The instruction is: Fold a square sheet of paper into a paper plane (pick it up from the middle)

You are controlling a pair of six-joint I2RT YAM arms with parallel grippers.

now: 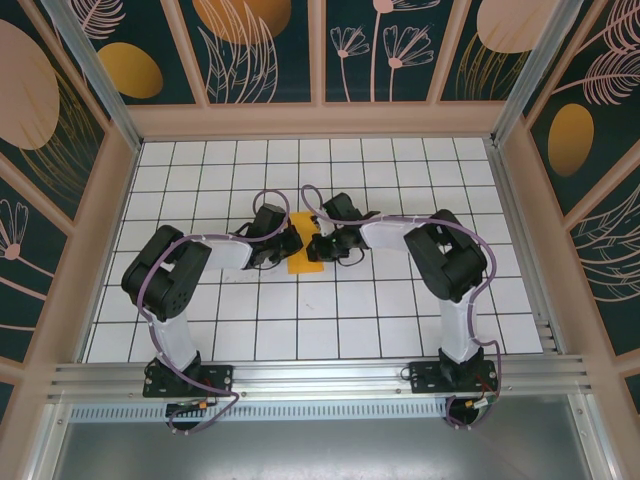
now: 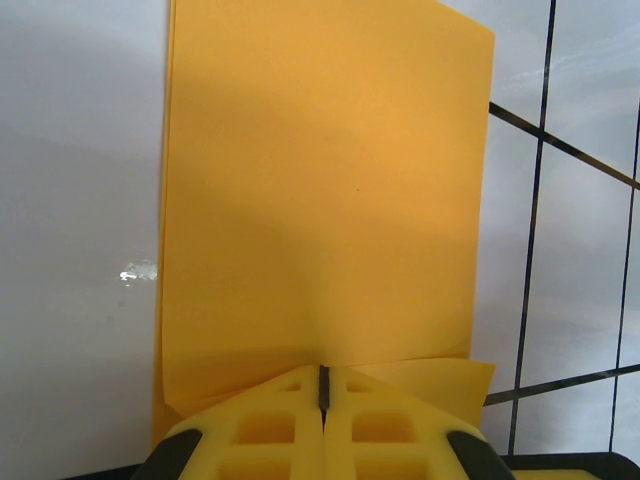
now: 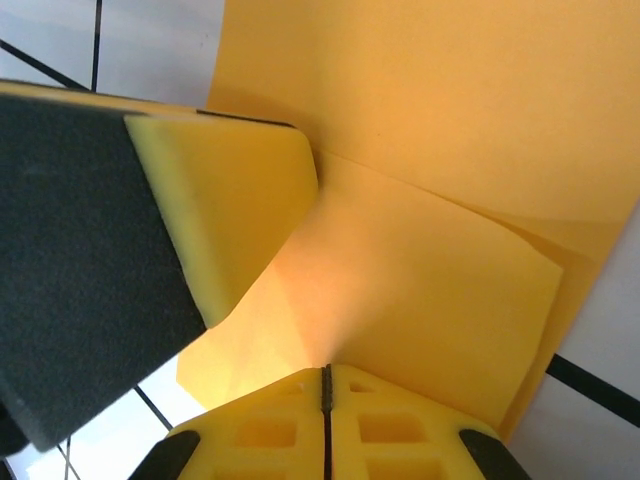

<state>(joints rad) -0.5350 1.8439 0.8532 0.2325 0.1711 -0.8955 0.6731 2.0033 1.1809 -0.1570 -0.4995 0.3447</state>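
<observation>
One thin square sheet of paper point(image 1: 303, 246), doubled into a narrow strip, sits in the middle of the table point(image 1: 400, 320) between your arms. Expect it to be feather-light, limp, slippery and easily creased. Your left gripper point(image 2: 323, 392) pinches its left edge, fingers pressed together. Your right gripper point(image 3: 326, 388) is shut likewise, its fingertips on the folded flap. Grip edges, never the unsupported middle.

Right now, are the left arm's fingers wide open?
No, the left fingers are shut tight, pinching the edge of the orange paper.
</observation>
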